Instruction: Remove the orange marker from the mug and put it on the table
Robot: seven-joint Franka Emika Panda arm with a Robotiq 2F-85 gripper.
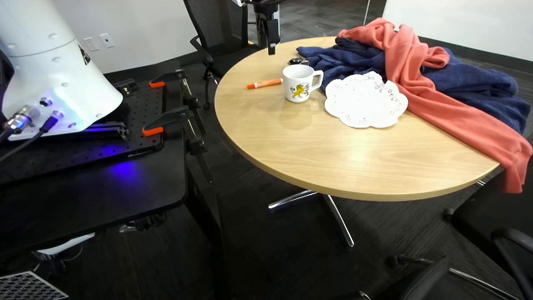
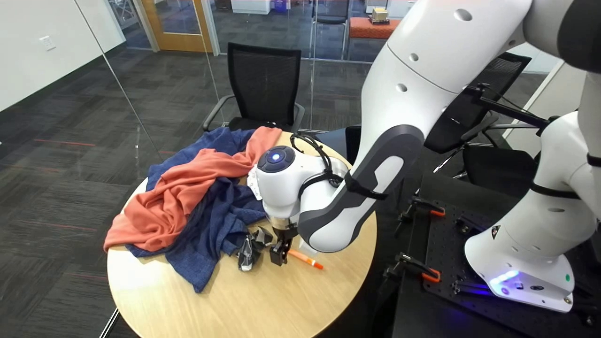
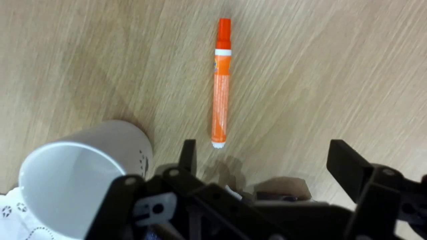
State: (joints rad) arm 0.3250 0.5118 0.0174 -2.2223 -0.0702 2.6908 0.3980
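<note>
The orange marker (image 1: 265,83) lies flat on the round wooden table (image 1: 333,162), outside the mug. It also shows in an exterior view (image 2: 306,259) and in the wrist view (image 3: 221,90), with its red-orange cap pointing away from the gripper. The cream-white mug (image 1: 296,89) stands upright beside the marker's uncapped end. Its open top faces the camera in the wrist view (image 3: 128,143), and its visible inside holds nothing. The arm largely hides it in an exterior view. My gripper (image 3: 262,148) is open and empty above the table; it also shows in both exterior views (image 1: 270,43) (image 2: 280,253).
A white scalloped mat (image 1: 366,102) lies beside the mug's handle. A salmon-orange cloth (image 1: 410,62) and a navy cloth (image 1: 345,58) are heaped on the far part of the table. A crumpled dark glossy item (image 2: 249,251) lies close to the gripper. Chairs (image 2: 263,84) stand around.
</note>
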